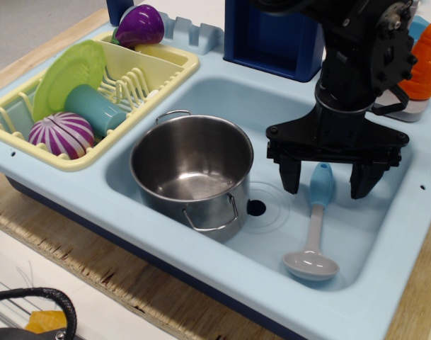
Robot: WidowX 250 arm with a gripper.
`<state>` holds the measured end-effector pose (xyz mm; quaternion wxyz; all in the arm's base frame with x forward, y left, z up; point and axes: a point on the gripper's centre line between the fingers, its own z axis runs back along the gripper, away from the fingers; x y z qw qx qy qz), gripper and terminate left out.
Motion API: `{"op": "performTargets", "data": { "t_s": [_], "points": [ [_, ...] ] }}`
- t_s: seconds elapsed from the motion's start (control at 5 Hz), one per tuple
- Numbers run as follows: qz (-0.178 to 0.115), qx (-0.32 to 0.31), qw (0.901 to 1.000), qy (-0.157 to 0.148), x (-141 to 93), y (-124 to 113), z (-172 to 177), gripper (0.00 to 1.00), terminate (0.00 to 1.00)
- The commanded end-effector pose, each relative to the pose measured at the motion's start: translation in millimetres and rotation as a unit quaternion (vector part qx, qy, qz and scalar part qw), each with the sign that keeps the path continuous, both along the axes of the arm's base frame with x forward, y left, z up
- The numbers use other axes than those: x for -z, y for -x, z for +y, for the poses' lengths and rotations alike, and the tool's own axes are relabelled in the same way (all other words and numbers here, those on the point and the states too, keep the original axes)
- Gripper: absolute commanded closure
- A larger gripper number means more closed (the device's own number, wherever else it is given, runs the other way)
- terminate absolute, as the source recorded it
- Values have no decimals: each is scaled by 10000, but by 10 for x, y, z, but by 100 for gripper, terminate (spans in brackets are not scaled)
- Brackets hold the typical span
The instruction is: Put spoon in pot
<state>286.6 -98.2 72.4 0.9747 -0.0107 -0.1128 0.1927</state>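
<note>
The spoon lies flat on the floor of the light blue sink, grey bowl toward the front, light blue handle end toward the back. The shiny steel pot stands upright and empty in the left half of the sink, to the left of the spoon. My gripper is open, its two black fingers pointing down on either side of the spoon's blue handle end, just above it. It holds nothing.
A yellow dish rack at the left holds a green plate, a teal cup and purple toys. A dark blue block stands behind the sink. An orange carrot toy is at the back right. The drain hole sits between pot and spoon.
</note>
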Motion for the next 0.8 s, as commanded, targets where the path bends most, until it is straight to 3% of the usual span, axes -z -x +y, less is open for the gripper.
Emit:
{"op": "performTargets", "data": {
  "t_s": [0.0,0.2,0.6],
  "points": [
    [-15,-78,9999,142,58,-27,20,0,0],
    [-16,-99,9999,114,56,-29,13,100,0],
    [-56,-240,9997,-18,-31,9,-20,100,0]
  ]
}}
